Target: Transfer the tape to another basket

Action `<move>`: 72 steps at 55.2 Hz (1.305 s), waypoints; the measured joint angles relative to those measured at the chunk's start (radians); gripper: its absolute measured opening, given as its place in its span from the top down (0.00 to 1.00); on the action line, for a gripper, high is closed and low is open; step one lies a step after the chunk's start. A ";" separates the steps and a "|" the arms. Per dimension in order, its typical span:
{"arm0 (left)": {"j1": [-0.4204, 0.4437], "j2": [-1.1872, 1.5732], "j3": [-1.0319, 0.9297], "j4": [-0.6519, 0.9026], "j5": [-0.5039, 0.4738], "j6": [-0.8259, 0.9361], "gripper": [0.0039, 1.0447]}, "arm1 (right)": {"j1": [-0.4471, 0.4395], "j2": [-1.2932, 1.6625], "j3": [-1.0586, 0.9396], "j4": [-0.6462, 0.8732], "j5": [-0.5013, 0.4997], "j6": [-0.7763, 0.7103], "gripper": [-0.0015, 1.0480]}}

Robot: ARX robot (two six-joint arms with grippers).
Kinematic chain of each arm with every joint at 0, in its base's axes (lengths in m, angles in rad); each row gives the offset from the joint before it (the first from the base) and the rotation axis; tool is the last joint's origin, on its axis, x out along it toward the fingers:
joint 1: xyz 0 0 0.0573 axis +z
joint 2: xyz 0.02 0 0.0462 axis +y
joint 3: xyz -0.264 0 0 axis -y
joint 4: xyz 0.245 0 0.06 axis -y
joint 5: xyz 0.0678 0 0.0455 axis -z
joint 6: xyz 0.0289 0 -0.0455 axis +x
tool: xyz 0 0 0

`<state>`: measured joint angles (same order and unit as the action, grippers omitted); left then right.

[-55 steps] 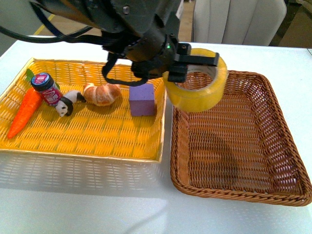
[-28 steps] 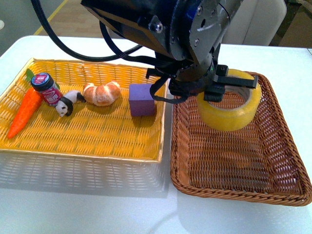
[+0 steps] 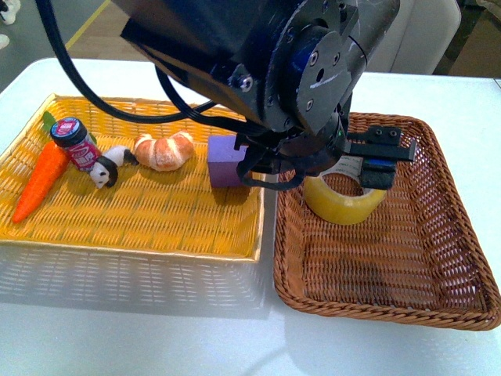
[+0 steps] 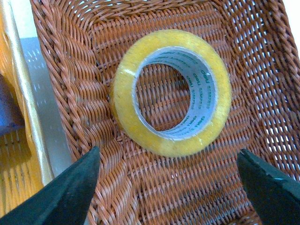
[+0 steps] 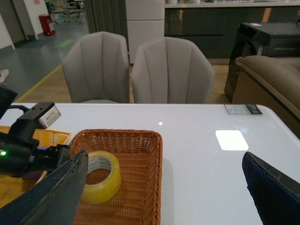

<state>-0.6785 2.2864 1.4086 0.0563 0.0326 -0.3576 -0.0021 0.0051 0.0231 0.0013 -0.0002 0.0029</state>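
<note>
The tape (image 3: 344, 205), a wide yellowish roll with a printed white-grey core, lies in the far left part of the dark brown wicker basket (image 3: 407, 258). My left gripper (image 3: 383, 160) hangs just above it, open and empty. In the left wrist view the tape (image 4: 124, 101) lies hole-up on the basket floor (image 4: 75, 93), and my left gripper (image 4: 168, 187) has its fingers spread wide and clear of the roll. My right gripper (image 5: 164, 197) is open and empty above the white table, beside the basket (image 5: 152, 178). The tape (image 5: 101, 191) shows there too.
The yellow woven basket (image 3: 141, 215) lies left of the brown one. It holds a carrot (image 3: 41, 178), a small jar (image 3: 74, 142), a panda figure (image 3: 106, 166), a croissant (image 3: 163, 150) and a purple block (image 3: 223, 160). Grey chairs (image 5: 140, 70) stand beyond the table's far edge.
My left gripper carried the tape right and down, from over the baskets' shared edge into the brown basket. It then opened and let go, and the tape now lies on the basket floor.
</note>
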 joint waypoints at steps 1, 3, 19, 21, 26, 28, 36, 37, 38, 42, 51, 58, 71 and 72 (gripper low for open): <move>0.002 -0.013 -0.019 0.014 -0.001 0.000 0.10 | 0.000 0.000 0.000 0.000 0.000 0.000 0.09; 0.005 -0.038 -0.049 0.036 -0.003 0.002 0.07 | 0.000 0.000 0.000 0.000 0.000 0.000 0.09; 0.139 -0.367 -0.380 0.274 -0.002 0.001 0.08 | 0.000 0.000 0.000 0.000 0.000 0.000 0.09; 0.161 -0.407 -0.423 0.300 0.003 0.000 0.08 | 0.000 0.000 0.000 0.000 0.000 0.000 0.09; 0.214 -0.502 -0.529 0.352 0.021 0.004 0.08 | 0.000 0.000 0.000 0.000 0.000 0.000 0.09; 0.232 -0.534 -0.567 0.372 0.026 0.005 0.08 | 0.000 0.000 0.000 0.000 0.000 0.000 0.09; 0.320 -0.655 -0.718 0.449 0.069 0.018 0.08 | 0.000 0.000 0.000 0.000 0.000 0.000 0.09; 0.326 -0.662 -0.727 0.452 0.074 0.018 0.08 | 0.000 0.000 0.000 0.000 0.000 0.000 0.09; 0.337 -0.674 -0.745 0.462 0.072 0.019 0.08 | 0.000 0.000 0.000 0.000 0.000 0.000 0.09; 0.342 -0.661 -0.844 0.734 -0.150 0.127 0.19 | 0.000 0.000 0.000 0.000 -0.001 0.000 0.09; 0.416 -0.755 -1.059 1.113 -0.292 0.301 0.50 | 0.000 -0.001 0.000 0.000 0.000 0.000 0.09; 0.455 -0.860 -1.145 1.102 -0.243 0.332 0.70 | 0.000 0.000 0.000 0.000 0.000 0.000 0.09; 0.528 -1.059 -1.266 1.017 -0.177 0.343 0.99 | 0.000 0.000 0.000 0.000 0.000 0.000 0.09; 0.533 -1.075 -1.274 1.007 -0.172 0.343 0.99 | 0.000 0.000 0.000 0.000 0.000 0.000 0.09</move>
<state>-0.1452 1.2110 0.1345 1.0637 -0.1390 -0.0143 -0.0021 0.0048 0.0231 0.0013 -0.0002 0.0029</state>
